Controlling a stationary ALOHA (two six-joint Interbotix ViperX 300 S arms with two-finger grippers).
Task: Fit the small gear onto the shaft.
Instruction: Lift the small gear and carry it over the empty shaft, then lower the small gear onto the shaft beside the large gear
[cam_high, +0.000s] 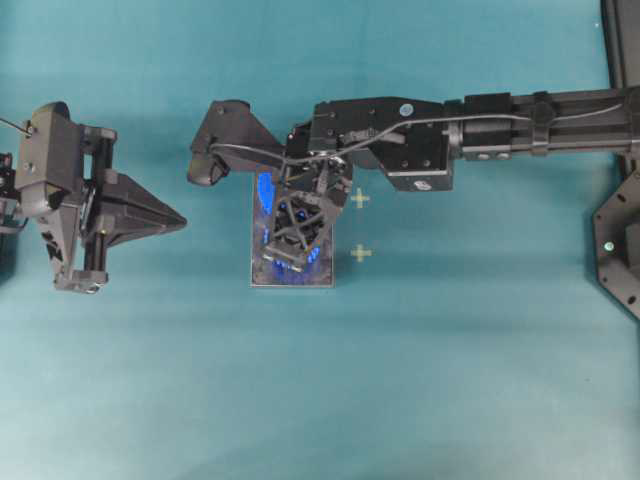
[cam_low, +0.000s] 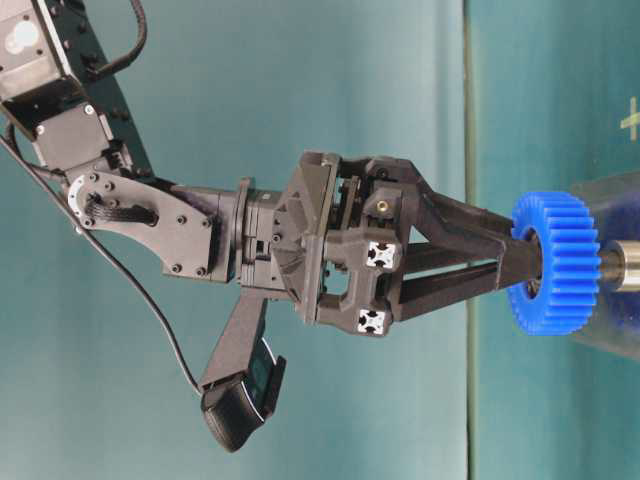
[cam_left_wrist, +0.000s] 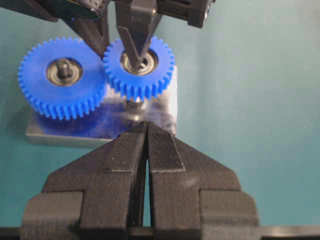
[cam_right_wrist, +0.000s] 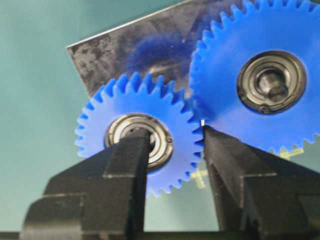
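Nearest the left wrist camera we see the left gripper (cam_left_wrist: 146, 150), its 2 ribbed black fingers pressed together with only a hairline seam between them, holding nothing. From overhead it sits at the left of the table (cam_high: 480, 400), well apart from the work.

Surface: one flat teal mat covers the whole table, matte and lightly creased. We mark 2 pale yellow crosses (cam_high: 360, 225) just right of the plate. A black frame (cam_high: 622, 250) stands at the right edge. We see nothing more of the room.

Centre: a dark grey metal plate (cam_right_wrist: 125, 50), scuffed and reflective, lies on the mat. On it, in the left wrist view, the larger gear (cam_left_wrist: 62, 77) sits at left, and the small gear (cam_left_wrist: 140, 67) just right of it, their teeth meeting.

Small gear: bright blue plastic, fine even teeth, silver bearing at the centre. It rides above the plate, and the shaft (cam_left_wrist: 134, 102) shows below it as a short silver stub.

Right gripper (cam_right_wrist: 172, 150): it reaches in from the right and points down over the plate. Its fingers stand apart. One finger (cam_right_wrist: 127, 160) covers part of the bearing, the other (cam_right_wrist: 225, 160) is at the toothed rim; we cannot tell whether either still touches.
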